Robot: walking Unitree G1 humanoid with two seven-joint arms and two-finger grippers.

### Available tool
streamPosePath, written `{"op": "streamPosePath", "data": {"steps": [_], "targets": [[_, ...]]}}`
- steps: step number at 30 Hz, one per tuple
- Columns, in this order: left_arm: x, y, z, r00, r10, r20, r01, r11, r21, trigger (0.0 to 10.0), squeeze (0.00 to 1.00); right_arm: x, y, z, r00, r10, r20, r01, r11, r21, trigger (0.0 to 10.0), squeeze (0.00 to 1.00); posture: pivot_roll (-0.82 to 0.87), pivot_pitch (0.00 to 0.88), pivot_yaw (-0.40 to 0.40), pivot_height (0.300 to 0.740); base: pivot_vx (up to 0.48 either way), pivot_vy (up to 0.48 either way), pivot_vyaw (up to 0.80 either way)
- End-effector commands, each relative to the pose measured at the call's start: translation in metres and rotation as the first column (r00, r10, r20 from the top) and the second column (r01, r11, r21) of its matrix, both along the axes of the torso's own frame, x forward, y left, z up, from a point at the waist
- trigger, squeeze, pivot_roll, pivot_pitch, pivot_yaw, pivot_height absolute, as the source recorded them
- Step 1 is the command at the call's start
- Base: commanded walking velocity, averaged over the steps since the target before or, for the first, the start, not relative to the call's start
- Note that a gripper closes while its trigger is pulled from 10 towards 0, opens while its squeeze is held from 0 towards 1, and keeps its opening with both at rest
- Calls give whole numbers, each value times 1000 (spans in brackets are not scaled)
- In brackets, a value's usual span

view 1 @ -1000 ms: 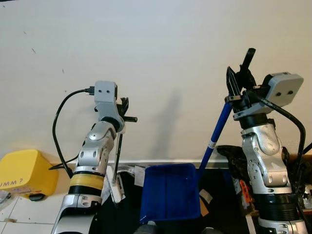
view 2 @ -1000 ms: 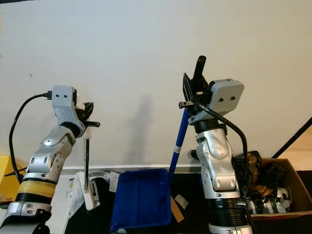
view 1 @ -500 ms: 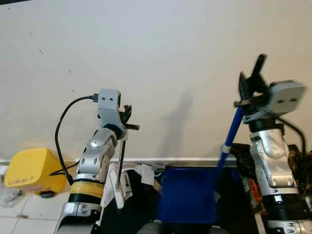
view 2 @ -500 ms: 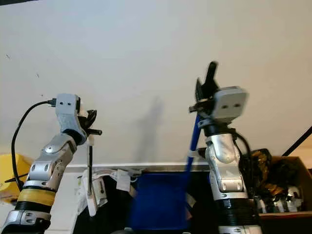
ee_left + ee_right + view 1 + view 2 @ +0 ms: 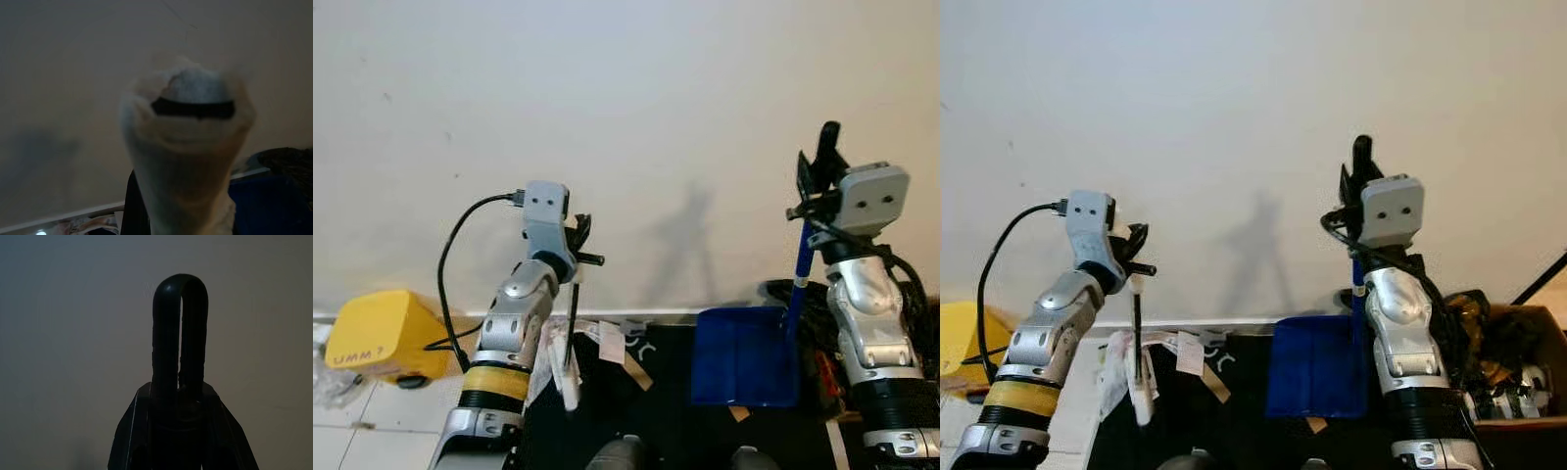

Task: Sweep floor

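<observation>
A deep blue dustpan [image 5: 744, 357] on a blue handle [image 5: 798, 284], a yellow box [image 5: 380, 335], a plain off-white wall [image 5: 626, 117].

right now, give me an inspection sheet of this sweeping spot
surface: black mat along the wall's foot, white tiled floor to the robot's left
job's things: blue dustpan upright on its blue handle; thin black broom stick with pale bristle head near the mat
clutter: paper scraps on the mat; dark crumpled material in a cardboard box on the robot's right
grippers: left gripper shut on the broom stick; right gripper shut on the dustpan handle
cables: black cable looping from the left wrist camera
surroundings: plain white wall; yellow container at far left
</observation>
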State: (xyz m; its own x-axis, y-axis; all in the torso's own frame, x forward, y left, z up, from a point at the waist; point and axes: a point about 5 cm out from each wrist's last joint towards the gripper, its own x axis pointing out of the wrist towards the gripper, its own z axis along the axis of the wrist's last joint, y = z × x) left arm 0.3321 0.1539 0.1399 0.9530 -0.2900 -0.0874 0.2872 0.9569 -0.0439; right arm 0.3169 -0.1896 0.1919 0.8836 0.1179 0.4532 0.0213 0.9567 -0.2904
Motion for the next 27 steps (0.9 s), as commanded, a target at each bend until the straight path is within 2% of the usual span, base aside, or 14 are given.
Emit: {"op": "streamPosePath", "data": {"steps": [1, 4, 12, 14, 16, 18, 19, 22, 27], "targets": [[3, -1, 5, 1000, 2, 29, -2, 1000, 23, 10000, 0, 1, 2, 2, 1000, 14, 22, -13, 999, -43, 10000, 0, 109, 115, 109, 740, 0, 0, 0], [3, 0, 4, 1000, 5, 26, -6, 1000, 22, 10000, 0, 2, 4, -2, 1000, 26, 12, -25, 998, -53, 10000, 0, 109, 116, 101, 740, 0, 0, 0], [-1, 8, 1, 999, 33, 16, -34, 999, 27, 10000, 0, 9, 22, -13, 995, 100, -26, -102, 991, -85, 10000, 0, 130, 137, 90, 740, 0, 0, 0], [-6, 11, -2, 999, 44, 7, -44, 998, 33, 10000, 0, 11, 32, -21, 988, 145, -56, -150, 983, -105, 10000, 0, 153, 160, 88, 740, 0, 0, 0], [-6, 11, -2, 999, 44, 7, -44, 998, 33, 10000, 0, 11, 32, -21, 988, 145, -56, -150, 983, -105, 10000, 0, 153, 160, 88, 740, 0, 0, 0], [-12, 18, -5, 998, 61, -6, -61, 997, 46, 10000, 0, 12, 44, -29, 979, 189, -81, -199, 968, -151, 10000, 0, 178, 183, 83, 740, 0, 0, 0], [-12, 18, -5, 998, 61, -6, -61, 997, 46, 10000, 0, 12, 44, -29, 979, 189, -81, -199, 968, -151, 10000, 0, 178, 183, 83, 740, 0, 0, 0], [-20, 26, -8, 996, 87, -18, -86, 995, 55, 10000, 0, 14, 52, -35, 971, 220, -94, -237, 938, -251, 10000, 0, 198, 198, 75, 740, 0, 0, 0], [-30, 29, -13, 994, 107, -30, -105, 993, 59, 10000, 0, 19, 64, -40, 965, 241, -101, -261, 885, -384, 10000, 0, 224, 218, 59, 740, 0, 0, 0]]}}
